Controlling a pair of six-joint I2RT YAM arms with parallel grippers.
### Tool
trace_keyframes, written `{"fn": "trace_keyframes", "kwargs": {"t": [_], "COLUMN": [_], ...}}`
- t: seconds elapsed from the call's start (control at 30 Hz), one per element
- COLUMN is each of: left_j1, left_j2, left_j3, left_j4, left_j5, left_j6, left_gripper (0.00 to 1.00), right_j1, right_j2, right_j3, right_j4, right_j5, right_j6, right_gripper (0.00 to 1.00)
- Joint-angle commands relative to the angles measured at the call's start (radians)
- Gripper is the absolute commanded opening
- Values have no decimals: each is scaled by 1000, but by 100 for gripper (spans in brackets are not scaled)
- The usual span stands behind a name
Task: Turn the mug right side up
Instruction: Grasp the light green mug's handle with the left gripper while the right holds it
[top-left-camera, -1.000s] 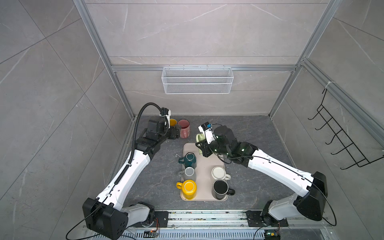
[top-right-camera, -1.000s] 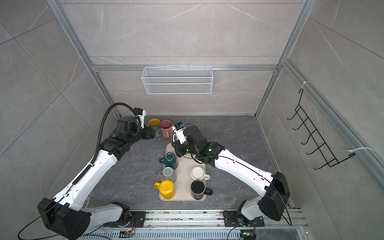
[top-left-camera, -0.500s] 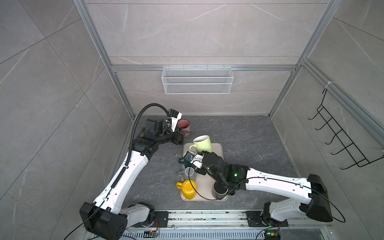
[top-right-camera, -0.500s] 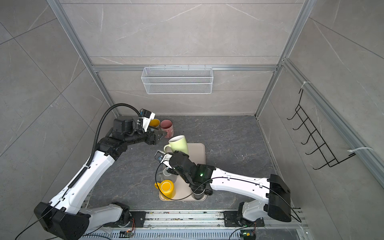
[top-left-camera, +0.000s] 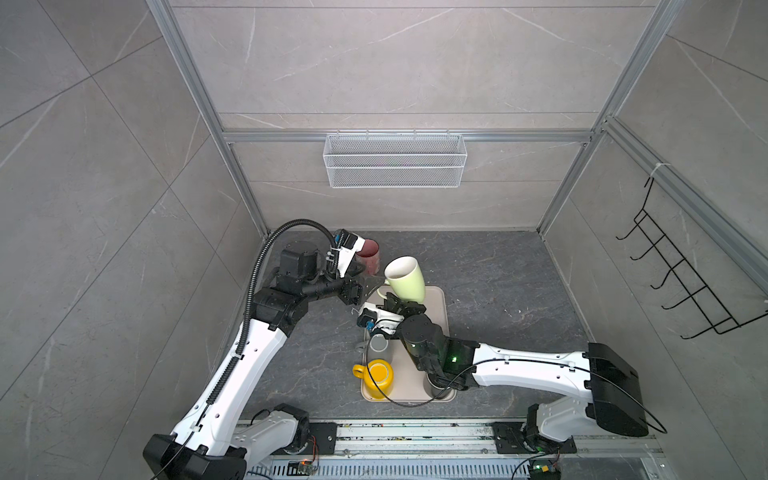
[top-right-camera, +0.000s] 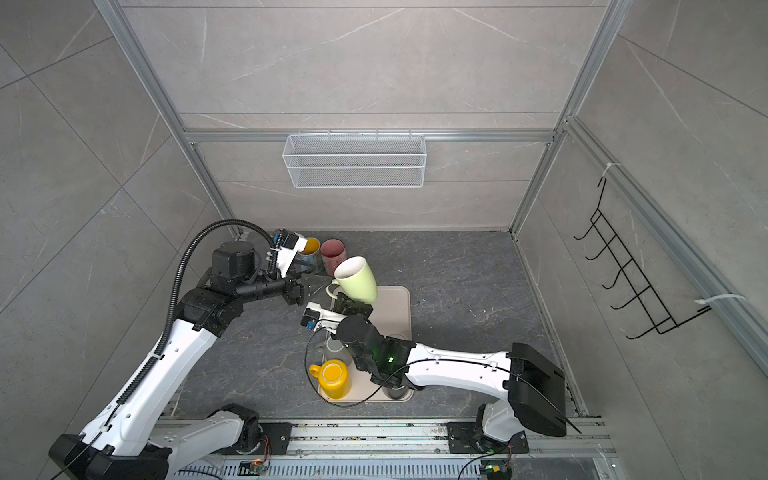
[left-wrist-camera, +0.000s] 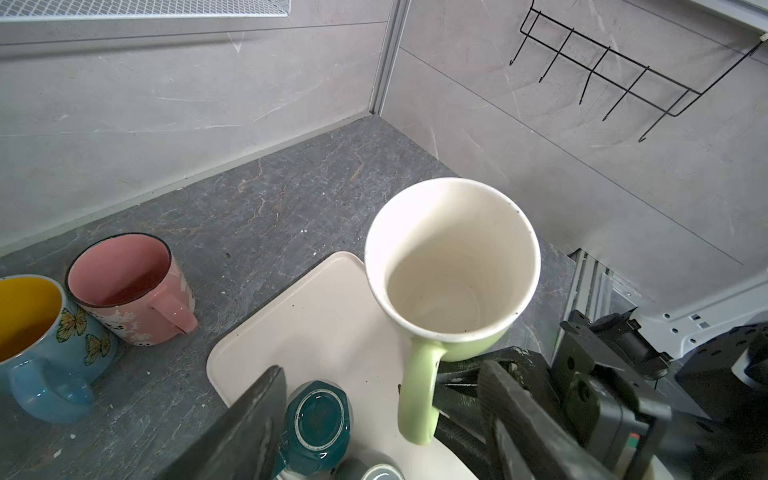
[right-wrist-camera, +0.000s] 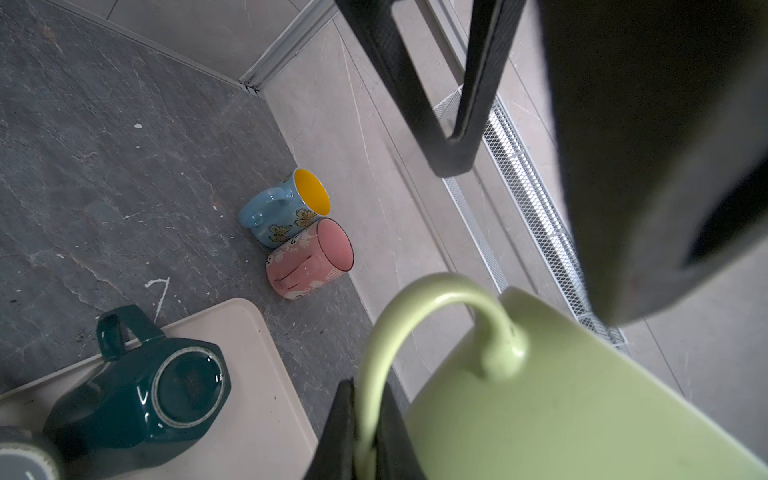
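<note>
Mug mouth-up, tilted above tray | right pincer clamped on handle, carrying it | left pincer apart, empty, near, likely to steady it

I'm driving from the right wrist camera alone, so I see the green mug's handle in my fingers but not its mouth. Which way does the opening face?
Observer: Up. In both top views the green mug shows its open mouth to the ceiling.
Operator: And the left gripper?
Observer: It is open, close beside the handle; I cannot tell whether they touch.
Operator: Anything on the tray besides the teal mug?
Observer: Yes, a yellow mug stands at its near left corner.
</note>
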Motion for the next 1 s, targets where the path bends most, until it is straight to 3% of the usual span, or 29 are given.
{"fn": "trace_keyframes", "kwargs": {"t": [0.0,0.5,0.97], "left_j1": [4,3,3], "left_j2": [4,85,69], "left_j3": [8,42,33], "left_j4": [-42,-154,-134], "left_j5": [23,132,132], "left_j6": [49,68,73], "left_gripper": [75,67,65], "right_j1": [8,12,12], "right_j2": [-5,4,42], "right_j3": [4,2,27], "right_j4": [165,214,201], "right_j5": [39,37,23], "right_j6": [-82,-109,-108], "right_gripper": [0,0,0]}}
